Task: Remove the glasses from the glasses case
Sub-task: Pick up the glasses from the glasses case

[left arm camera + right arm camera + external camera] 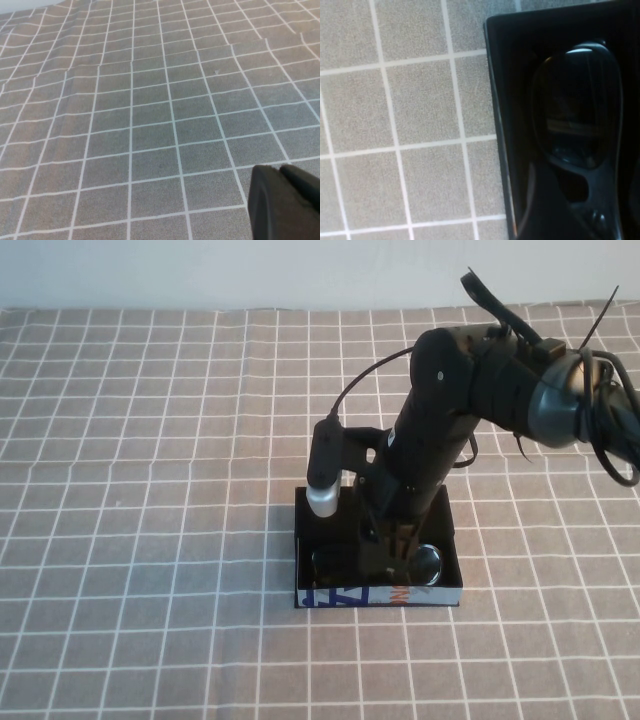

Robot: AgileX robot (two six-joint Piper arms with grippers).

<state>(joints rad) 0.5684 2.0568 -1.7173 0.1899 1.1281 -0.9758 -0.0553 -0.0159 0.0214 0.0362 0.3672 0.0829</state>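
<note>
The glasses case [378, 596] is a shallow black box lying open on the cloth at the middle, its white printed side toward me. The black glasses lie inside it, with one dark lens [430, 563] showing at the right and the other at the left. In the right wrist view a lens [577, 115] and the bridge show inside the case wall [495, 100]. My right gripper [392, 545] reaches down into the case over the middle of the glasses. My left gripper [280, 170] is shut and empty above bare cloth, and it does not show in the high view.
A grey cloth with a white grid [150, 490] covers the whole table, with slight wrinkles in the left wrist view [125, 100]. A white wall runs along the far edge [250, 270]. The right arm and its cables [560, 390] stretch from the far right.
</note>
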